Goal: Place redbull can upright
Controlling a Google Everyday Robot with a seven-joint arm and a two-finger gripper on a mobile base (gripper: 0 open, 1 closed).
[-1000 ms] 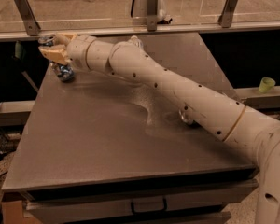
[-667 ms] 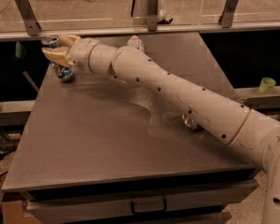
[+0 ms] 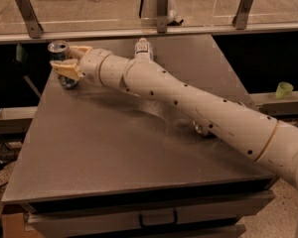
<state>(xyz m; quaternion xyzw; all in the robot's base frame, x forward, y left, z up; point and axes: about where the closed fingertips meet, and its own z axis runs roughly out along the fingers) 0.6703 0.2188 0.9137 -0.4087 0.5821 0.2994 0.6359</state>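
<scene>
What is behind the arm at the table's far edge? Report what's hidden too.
A bottle-like container stands behind the arm; only its top shows, the rest is covered. The tool is releasing the redbull can at the far left corner.

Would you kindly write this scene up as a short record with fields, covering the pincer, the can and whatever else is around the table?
pincer: at the table's far corner, picture left, opening to release the redbull can
redbull can: roughly upright, silver top up; base low by the tabletop, contact unclear
table: grey top, drawer in front
white bottle: upright at the far edge, behind the arm
small object: mostly hidden under the arm, unidentified
green cup: off the table, picture right
</scene>
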